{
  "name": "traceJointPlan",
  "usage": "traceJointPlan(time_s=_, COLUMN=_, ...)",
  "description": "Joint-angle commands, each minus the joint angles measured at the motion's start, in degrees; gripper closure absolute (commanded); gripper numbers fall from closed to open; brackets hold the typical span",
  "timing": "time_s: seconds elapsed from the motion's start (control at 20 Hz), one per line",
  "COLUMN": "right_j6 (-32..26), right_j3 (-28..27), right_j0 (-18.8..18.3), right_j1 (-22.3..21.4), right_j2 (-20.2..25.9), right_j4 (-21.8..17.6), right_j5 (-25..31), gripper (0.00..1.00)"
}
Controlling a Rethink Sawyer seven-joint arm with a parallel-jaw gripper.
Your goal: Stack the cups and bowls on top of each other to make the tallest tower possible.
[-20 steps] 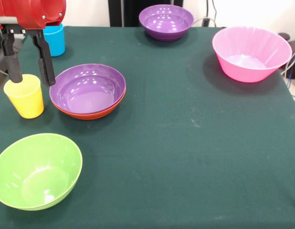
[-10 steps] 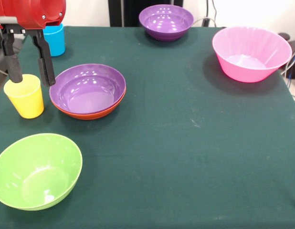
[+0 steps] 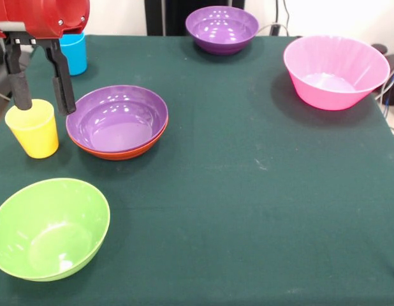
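While the gripper [image 3: 41, 102] hangs at the tabletop's [image 3: 248, 191] left edge, its two black fingers [image 3: 62, 89] stand spread wide, holding nothing. The yellow cup [image 3: 34, 129] sits upright just below them, its rim at the fingertips' level; whether the left finger touches the rim cannot be told. Just right of the cup, a purple bowl [image 3: 117, 120] nests in the wide orange bowl [image 3: 120, 153]. The blue cup [image 3: 73, 52] stands behind the gripper, and the lime green bowl [image 3: 49, 228] sits nearer the front.

No legible text or labels
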Motion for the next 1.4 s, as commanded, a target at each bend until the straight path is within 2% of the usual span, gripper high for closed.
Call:
traceJointPlan(time_s=0.05, right_j6=-7.40, right_j3=6.93, right_j0=0.87, right_j1=0.49, right_j2=0.70, right_j4=-2.27, right_j5=1.51, gripper=0.00)
traceJointPlan(time_s=0.2, right_j6=-7.30, right_j3=7.13, right_j0=0.83, right_j1=0.60, right_j2=0.98, right_j4=-2.04, right_j5=1.32, gripper=0.00)
traceJointPlan(time_s=0.6, right_j6=-2.89, right_j3=10.74, right_j0=1.93, right_j1=-3.07, right_j2=-0.64, right_j4=-1.63, right_j5=0.38, gripper=0.00)
traceJointPlan(time_s=0.8, right_j6=-4.44, right_j3=10.48, right_j0=1.30, right_j1=-2.74, right_j2=0.17, right_j4=-1.28, right_j5=1.65, gripper=0.00)
traceJointPlan(time_s=1.4, right_j6=-5.54, right_j3=10.45, right_j0=1.00, right_j1=-2.41, right_j2=0.69, right_j4=-2.43, right_j5=-0.80, gripper=0.00)
